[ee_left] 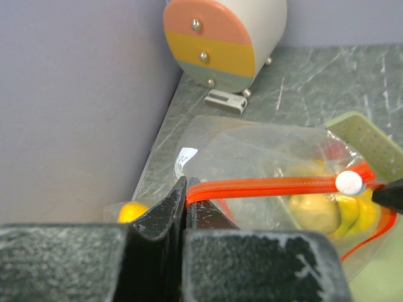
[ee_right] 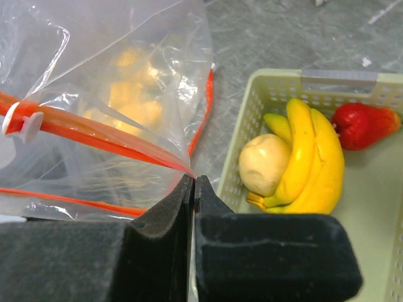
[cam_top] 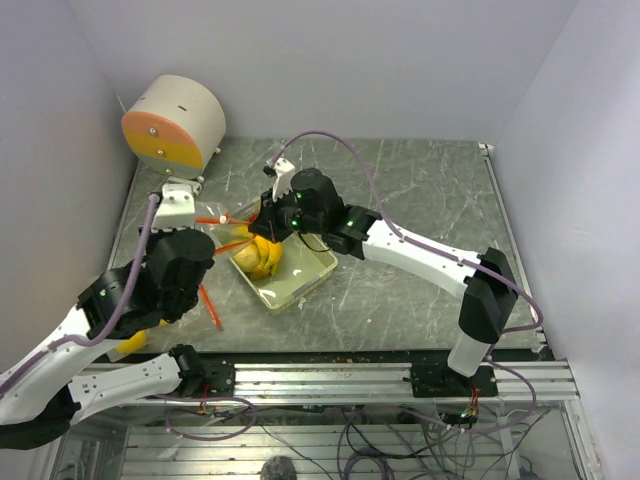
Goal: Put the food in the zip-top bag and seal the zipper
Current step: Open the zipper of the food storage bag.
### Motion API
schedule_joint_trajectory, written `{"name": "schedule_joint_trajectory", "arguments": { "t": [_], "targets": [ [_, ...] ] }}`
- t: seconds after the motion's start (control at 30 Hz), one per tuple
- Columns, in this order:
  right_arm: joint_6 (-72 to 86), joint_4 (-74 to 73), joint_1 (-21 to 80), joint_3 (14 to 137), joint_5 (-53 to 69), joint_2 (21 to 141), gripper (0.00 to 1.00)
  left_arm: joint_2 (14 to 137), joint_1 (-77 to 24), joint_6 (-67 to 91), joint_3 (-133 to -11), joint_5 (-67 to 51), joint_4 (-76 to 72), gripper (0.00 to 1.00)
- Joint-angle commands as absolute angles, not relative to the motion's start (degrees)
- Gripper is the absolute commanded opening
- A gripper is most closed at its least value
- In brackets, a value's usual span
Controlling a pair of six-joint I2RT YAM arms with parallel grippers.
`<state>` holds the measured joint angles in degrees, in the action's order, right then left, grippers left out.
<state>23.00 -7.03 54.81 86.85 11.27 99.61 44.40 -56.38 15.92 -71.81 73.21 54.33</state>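
Yellow fruit piece (cam_top: pixel 131 341), qty 1, lies nearest the bases, on the table by the left arm and partly hidden under it, outside both bag and tray.

Next out: pale green tray (ee_right: pixel 271 88), qty 1. Contents: banana bunch (ee_right: pixel 312 157) x1, pale round fruit (ee_right: pixel 263 163) x1, red piece (ee_right: pixel 362 123) x1. All 3 are in the tray, not bagged.

Beyond and partly over the tray's left corner: zip-top bag (ee_left: pixel 252 151), qty 1, clear, slack. Yellow shapes show through the plastic; cannot tell whether they sit inside or behind it, so no count.

Key relation: the zipper (ee_left: pixel 264 187) has its long axis running L-R across the table, stretched between the 2 grippers. The left gripper (ee_left: pixel 184 201) is clenched on the strip's left end. The right gripper (ee_right: pixel 193 185) is clenched on the strip at the tray-side end. White slider (ee_left: pixel 348 182), qty 1, sits toward the right gripper's end; past it the strip splits into 2 red lines.

Assessment: tray food lies just beside the right gripper, so that arm is nearer for loading. Loading not done; sealing premature.

Farthest: round drum-shaped object (cam_top: pixel 175 122), qty 1, at the back-left corner.
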Motion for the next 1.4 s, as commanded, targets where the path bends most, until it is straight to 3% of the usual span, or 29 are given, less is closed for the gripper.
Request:
{"name": "schedule_joint_trajectory", "arguments": {
  "t": [0.0, 0.23, 0.4, 0.47, 0.53, 0.67, 0.7, 0.83, 0.87, 1.0, 1.07, 1.2, 1.37],
  "targets": [
    [20.4, -10.8, 53.4, 84.9, 4.8, 101.7, 0.00, 44.7, -55.9, 20.5, -68.4, 77.5, 58.1, 0.07],
    [18.2, -10.3, 53.4, 79.9, 2.1, 97.0, 0.23, 47.4, -55.9, 24.7, -64.4, 81.2, 59.6, 0.07],
    [16.3, -14.4, 53.3, 80.2, -3.8, 97.2, 0.24, 46.1, -55.9, 23.9, -64.2, 81.6, 58.4, 0.07],
    [15.7, -13.5, 53.2, 80.2, -0.2, 97.0, 0.26, 45.1, -55.9, 22.5, -63.9, 81.2, 57.3, 0.07],
    [15.9, -9.1, 53.2, 79.0, 10.8, 95.2, 0.30, 44.4, -56.0, 20.7, -63.2, 80.8, 55.3, 0.07],
    [18.8, 1.2, 53.1, 77.1, 26.5, 90.8, 0.44, 43.8, -55.9, 19.5, -62.3, 80.1, 54.1, 0.07],
    [19.4, 2.6, 53.2, 77.3, 28.9, 90.1, 0.49, 43.7, -56.0, 19.5, -62.1, 79.9, 54.1, 0.07],
    [20.0, 2.2, 53.1, 79.5, 31.6, 89.0, 0.51, 43.8, -56.0, 19.1, -61.4, 79.6, 53.5, 0.07],
    [20.2, 2.4, 52.7, 79.3, 31.6, 88.5, 0.55, 43.8, -56.0, 19.0, -61.2, 79.8, 53.4, 0.07],
    [21.5, 5.2, 51.3, 75.8, 31.0, 85.4, 0.85, 43.8, -56.0, 18.2, -60.9, 80.7, 52.8, 0.07],
    [20.8, 2.7, 51.0, 75.2, 25.7, 84.9, 0.92, 43.8, -55.9, 18.4, -61.0, 81.4, 53.2, 0.07],
    [21.7, -6.2, 48.3, 77.9, 13.8, 89.6, 0.93, 44.0, -55.9, 19.7, -61.0, 82.0, 54.6, 0.07],
    [20.9, -6.7, 47.1, 79.7, 12.5, 98.0, 0.93, 45.5, -55.9, 19.6, -59.3, 81.0, 53.0, 0.07]
  ]
}}
